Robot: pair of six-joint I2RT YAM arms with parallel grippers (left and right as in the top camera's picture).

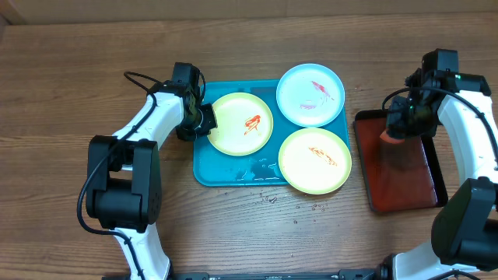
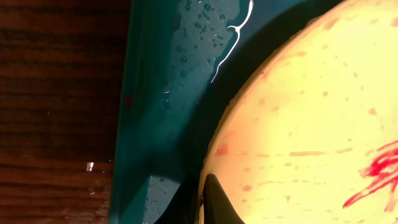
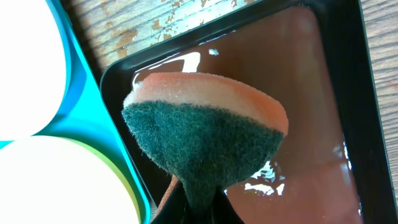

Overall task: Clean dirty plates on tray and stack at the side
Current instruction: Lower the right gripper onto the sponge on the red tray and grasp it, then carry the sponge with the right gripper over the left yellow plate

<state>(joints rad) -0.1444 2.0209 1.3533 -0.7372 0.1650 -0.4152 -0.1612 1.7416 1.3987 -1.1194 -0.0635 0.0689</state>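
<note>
Broadly, a wooden table (image 1: 257, 23) is seen from above, and two white-and-black arms are placed at its left and right sides. Two trays are laid on it: a teal-blue tray (image 1: 226, 175) at the centre and a smaller dark red-brown tray (image 1: 405, 179) just to its right, wetted with a film of water.

Three plates are counted, all on the teal-blue tray and none stacked. A yellow-green plate (image 1: 229, 132) lies flat at the left, a light-blue plate (image 1: 310, 94) overhangs the far right corner, and a second yellow-green plate (image 1: 314, 160) overhangs the near right corner. Each is marked with a red or orange smear.

One sponge (image 3: 211, 137), orange with a dark green scouring face, is pinched by the clenched right gripper (image 1: 398, 124) above the red-brown tray.

The left gripper (image 1: 204, 119) is closed at the left rim of the first yellow-green plate; whether the rim is pinched cannot be told.

Water droplets (image 1: 268, 198) are scattered on the wood by the teal-blue tray's near edge
</note>
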